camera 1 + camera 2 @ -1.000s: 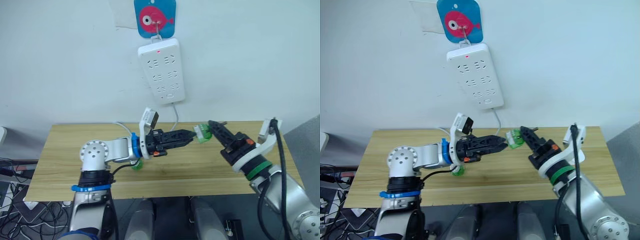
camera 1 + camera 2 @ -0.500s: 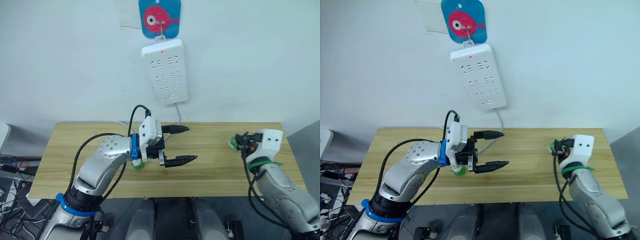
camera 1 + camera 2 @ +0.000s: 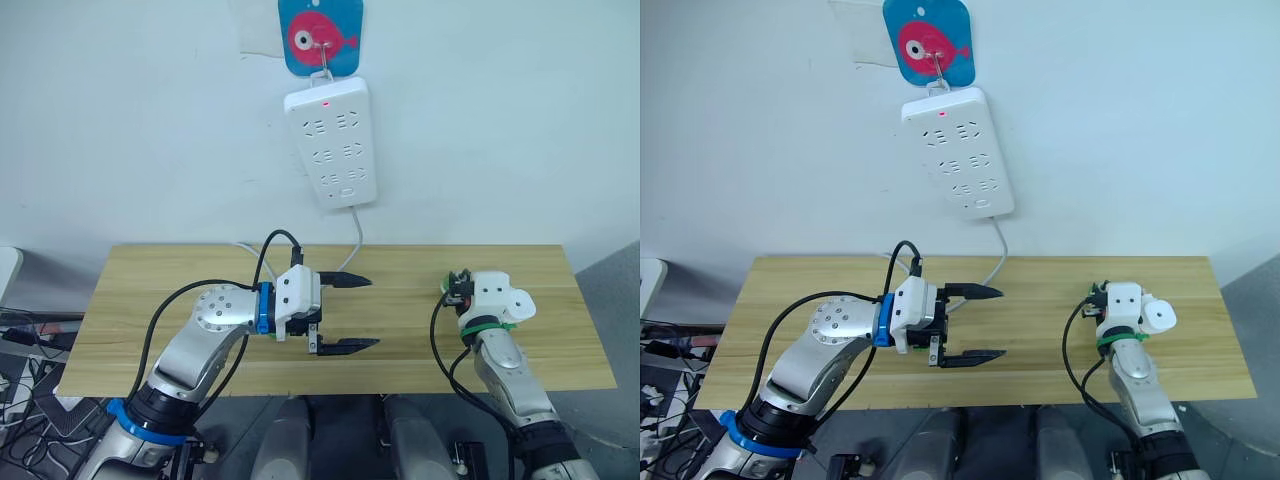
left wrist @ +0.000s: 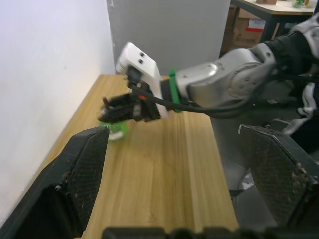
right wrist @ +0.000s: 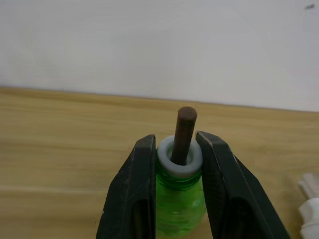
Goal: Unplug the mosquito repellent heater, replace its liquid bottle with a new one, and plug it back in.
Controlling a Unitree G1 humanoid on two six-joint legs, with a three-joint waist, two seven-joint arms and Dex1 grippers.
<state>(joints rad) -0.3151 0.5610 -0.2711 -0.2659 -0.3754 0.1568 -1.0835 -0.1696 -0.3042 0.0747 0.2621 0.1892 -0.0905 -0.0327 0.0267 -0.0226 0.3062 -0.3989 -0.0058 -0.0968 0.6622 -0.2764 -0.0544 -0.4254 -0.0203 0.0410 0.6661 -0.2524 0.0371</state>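
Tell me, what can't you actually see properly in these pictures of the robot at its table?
- Green bottle: its base is cut off by the right wrist view's edge, between the right pincer fingers.
- A white object: cut by that view's edge, unidentifiable.
- Power strip: middle of the cord hidden behind the left pincer arm in the eye views.
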